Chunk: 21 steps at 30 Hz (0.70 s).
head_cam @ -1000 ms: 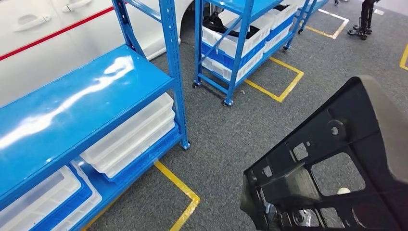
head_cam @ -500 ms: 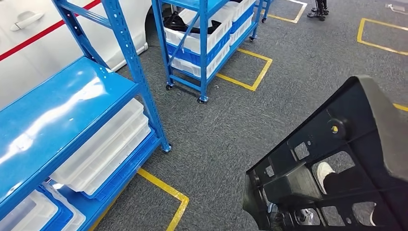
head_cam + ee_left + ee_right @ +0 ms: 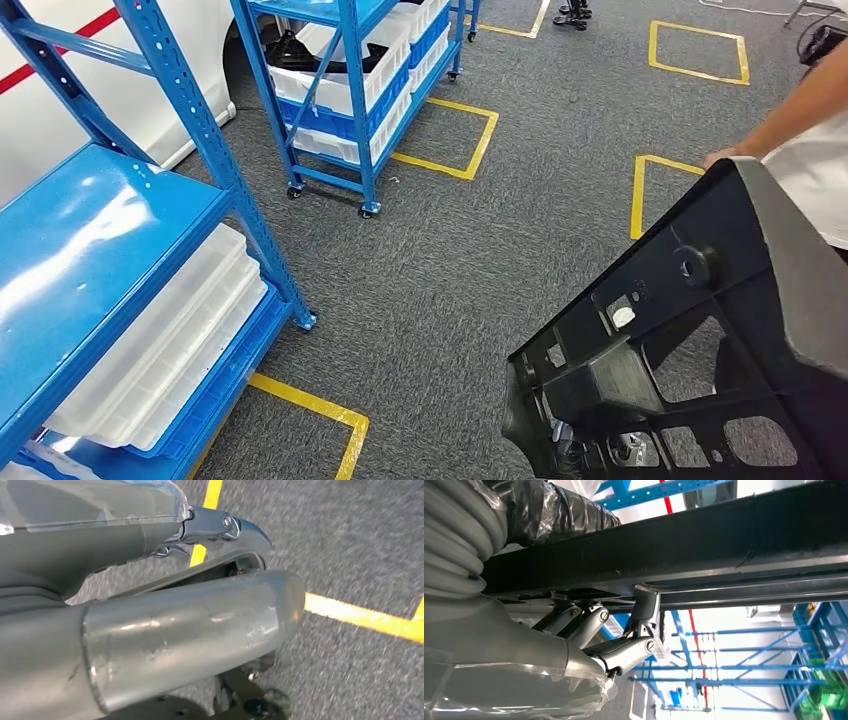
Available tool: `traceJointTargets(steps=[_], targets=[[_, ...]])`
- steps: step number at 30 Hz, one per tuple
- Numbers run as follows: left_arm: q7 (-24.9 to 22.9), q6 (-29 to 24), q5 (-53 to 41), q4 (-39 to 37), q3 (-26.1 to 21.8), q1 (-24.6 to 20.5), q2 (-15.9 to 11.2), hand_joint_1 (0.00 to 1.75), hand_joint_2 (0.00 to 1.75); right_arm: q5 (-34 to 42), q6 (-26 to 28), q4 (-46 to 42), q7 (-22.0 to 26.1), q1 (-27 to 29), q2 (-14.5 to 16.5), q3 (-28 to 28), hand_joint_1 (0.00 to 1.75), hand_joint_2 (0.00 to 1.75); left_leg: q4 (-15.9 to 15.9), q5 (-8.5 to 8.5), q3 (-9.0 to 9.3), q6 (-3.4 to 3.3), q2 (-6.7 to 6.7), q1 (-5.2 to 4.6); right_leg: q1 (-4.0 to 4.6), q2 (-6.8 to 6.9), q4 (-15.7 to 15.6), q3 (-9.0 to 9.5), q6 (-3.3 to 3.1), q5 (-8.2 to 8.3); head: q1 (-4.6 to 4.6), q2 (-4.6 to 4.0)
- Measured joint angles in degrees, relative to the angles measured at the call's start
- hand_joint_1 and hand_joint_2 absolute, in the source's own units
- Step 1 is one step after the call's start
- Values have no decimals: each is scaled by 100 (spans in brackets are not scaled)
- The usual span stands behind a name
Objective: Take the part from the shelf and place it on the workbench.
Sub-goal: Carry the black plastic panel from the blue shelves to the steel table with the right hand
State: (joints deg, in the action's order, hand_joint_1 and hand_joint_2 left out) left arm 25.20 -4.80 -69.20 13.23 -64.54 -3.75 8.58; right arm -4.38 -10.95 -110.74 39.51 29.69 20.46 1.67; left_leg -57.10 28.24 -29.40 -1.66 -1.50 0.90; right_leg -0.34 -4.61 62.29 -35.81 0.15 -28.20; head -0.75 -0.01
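The part (image 3: 700, 330) is a large black plastic panel with ribs and cut-outs, held up at the lower right of the head view, over the grey carpet. In the right wrist view my right hand (image 3: 589, 640) grips the part (image 3: 724, 545) from beneath, its fingers hooked on a black edge. My left hand (image 3: 210, 580) hangs over the carpet with its thick thumb alongside the fingers (image 3: 225, 525) and nothing in it. The blue shelf (image 3: 100, 250) stands at the left, apart from the part.
White bins (image 3: 160, 340) lie under the shelf board. A wheeled blue rack (image 3: 340, 90) with bins stands farther back. A person's arm (image 3: 790, 125) reaches in at the right, hand (image 3: 718, 157) by the part's top corner. Yellow tape squares (image 3: 450, 140) mark the carpet.
The whole view has swung to the right: shelf and rack slid leftward in the picture. A person's arm has come into view at the right. The part stays held in the same spot.
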Motion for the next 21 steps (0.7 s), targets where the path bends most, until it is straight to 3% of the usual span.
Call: traceJointTargets(steps=[2, 3, 4, 5, 6, 8, 9, 11, 15, 18, 19, 21], targets=[[4, 1, -2, 0, 0, 11, -3, 0, 0, -2, 5, 5, -1, -13, 0, -2, 175, 175, 9, -11, -14, -39, 161, -18, -1, 329, 701, -332, 22, -397, -5, 0], [4, 1, -2, -1, 0, 19, -4, 0, 0, -3, 5, 11, -1, -16, 0, -1, 175, 175, 7, -7, -19, -42, 246, -29, -10, 389, 1052, -496, 37, -545, -4, 0], [3, 1, -2, -1, 0, 22, -5, 0, 0, -3, 6, 18, -1, -14, 0, 1, 175, 175, 6, -1, -20, -40, 329, -35, -22, 416, 1250, -585, 48, -590, -4, 0], [3, 2, -2, -1, 0, 21, -5, 0, 0, -3, 8, 25, -1, -11, 0, 2, 175, 175, 5, 8, -17, -34, 408, -37, -31, 438, 1248, -570, 54, -531, -4, 0], [3, 2, -2, -1, 0, 16, -4, 0, 0, -3, 9, 29, 0, -9, 0, 3, 175, 175, 4, 20, -6, -24, 480, -38, -36, 471, 1006, -429, 52, -375, -4, 0], [3, 4, -2, -1, 0, 9, -1, 0, 0, 1, 11, 33, 0, -12, 0, 2, 175, 175, 3, 55, 35, 16, 602, -47, -18, 669, 197, 31, 20, -54, -3, 0], [3, 5, -2, -1, 0, 8, 1, 0, 0, 4, 11, 34, 0, -16, 0, 2, 175, 175, 2, 70, 51, 35, 641, -57, 2, 778, -108, 203, 0, 22, -2, -1], [3, 5, -2, -1, 0, 9, 3, 0, 0, 8, 11, 37, -1, -22, 0, 1, 175, 175, 0, 87, 63, 60, 675, -75, 39, 909, -301, 305, -25, 10, 1, -1], [3, 5, -2, -1, 0, 9, 3, 0, 0, 9, 11, 37, -1, -22, 0, 1, 175, 175, 0, 89, 64, 65, 679, -79, 41, 906, -302, 306, -26, 16, 0, -1], [-2, 8, -2, -1, 0, -5, 1, 0, 0, 26, 11, 35, 0, -16, 1, -1, 175, 175, 0, 104, 84, 103, 734, -81, 44, 801, -321, 296, -54, 42, -2, 0], [-4, 10, -2, -1, 0, -17, 1, 0, 0, 34, 10, 34, 1, -12, 1, -3, 175, 175, -68, 174, 72, 145, 662, -65, 32, 712, -345, 294, -98, 61, -2, 0], [-9, 16, -3, -1, 0, -9, 2, 0, 0, 40, 10, 39, 1, -10, 9, -13, 175, 175, -998, 603, -352, 224, 398, -35, 23, 434, -371, 285, -195, 91, -2, 0]])
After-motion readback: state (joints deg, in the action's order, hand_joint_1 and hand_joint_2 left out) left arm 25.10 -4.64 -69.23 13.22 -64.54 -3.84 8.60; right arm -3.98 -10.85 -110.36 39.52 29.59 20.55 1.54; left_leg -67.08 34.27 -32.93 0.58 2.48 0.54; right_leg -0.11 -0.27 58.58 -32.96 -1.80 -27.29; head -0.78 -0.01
